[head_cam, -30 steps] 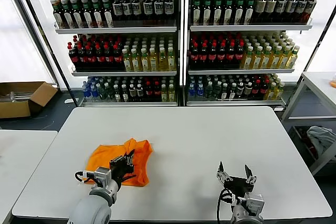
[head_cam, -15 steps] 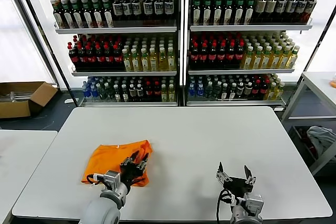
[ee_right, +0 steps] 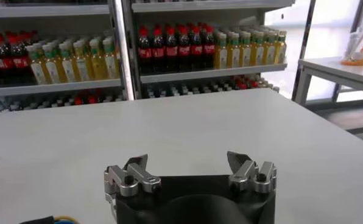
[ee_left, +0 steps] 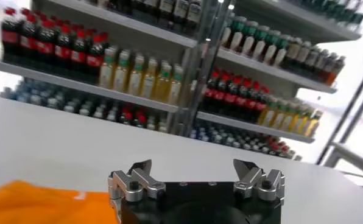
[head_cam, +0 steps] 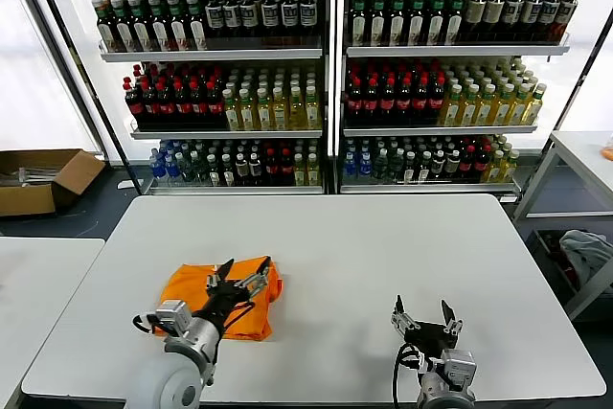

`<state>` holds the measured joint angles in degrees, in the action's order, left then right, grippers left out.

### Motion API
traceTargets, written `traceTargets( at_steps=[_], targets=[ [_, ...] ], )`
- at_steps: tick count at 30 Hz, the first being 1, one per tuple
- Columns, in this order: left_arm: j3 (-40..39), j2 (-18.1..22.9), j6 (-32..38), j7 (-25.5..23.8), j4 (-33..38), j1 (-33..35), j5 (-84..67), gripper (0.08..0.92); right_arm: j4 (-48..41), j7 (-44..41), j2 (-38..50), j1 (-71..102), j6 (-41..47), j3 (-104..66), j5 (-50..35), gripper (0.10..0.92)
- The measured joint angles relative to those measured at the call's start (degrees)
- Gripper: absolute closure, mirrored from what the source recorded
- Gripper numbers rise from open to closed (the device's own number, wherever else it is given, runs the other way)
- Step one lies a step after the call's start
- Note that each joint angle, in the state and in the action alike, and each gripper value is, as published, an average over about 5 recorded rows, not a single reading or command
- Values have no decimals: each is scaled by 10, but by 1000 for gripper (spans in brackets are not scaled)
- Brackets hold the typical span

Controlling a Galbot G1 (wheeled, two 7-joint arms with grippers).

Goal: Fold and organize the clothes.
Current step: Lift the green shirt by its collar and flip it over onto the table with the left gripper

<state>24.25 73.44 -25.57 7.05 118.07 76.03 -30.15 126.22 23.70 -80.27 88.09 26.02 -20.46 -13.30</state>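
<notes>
Left tool [head_cam: 239, 278] spread | right tool [head_cam: 421, 317] spread | one T-shirt [head_cam: 192, 284]

T-shirt [head_cam: 222, 284] on table [head_cam: 364, 246], left; left pincer [head_cam: 238, 277] above it, right pincer [head_cam: 421, 316] well right.

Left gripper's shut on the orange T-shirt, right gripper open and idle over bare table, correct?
Not quite. The left gripper is open, fingers spread above the orange T-shirt and gripping nothing; the left wrist view shows it. The right gripper is open over bare table.
</notes>
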Motion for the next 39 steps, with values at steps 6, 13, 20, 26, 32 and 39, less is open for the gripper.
traceTargets(
  at_steps=[6, 13, 20, 26, 32, 39],
  targets=[
    [41, -20, 2, -1, -11, 24, 65, 177, -4, -1, 2, -3, -2, 4, -3, 203],
    [73, -30, 3, 0, -21, 39, 102, 177, -5, -1, 5, -2, -5, 4, -5, 203],
    [92, -33, -4, 0, -39, 36, 109, 177, -5, -1, 3, 1, -6, 4, -4, 203],
    [104, -40, -15, 0, -57, 34, 90, 177, -6, -1, -3, 0, -6, 5, -2, 203],
    [114, -46, -28, -3, -73, 32, 59, 177, -8, -1, -5, 0, -6, 5, -1, 203],
    [120, -47, -42, -9, -85, 32, 19, 182, -9, -1, -5, -1, -6, 6, 0, 203]
  ],
)
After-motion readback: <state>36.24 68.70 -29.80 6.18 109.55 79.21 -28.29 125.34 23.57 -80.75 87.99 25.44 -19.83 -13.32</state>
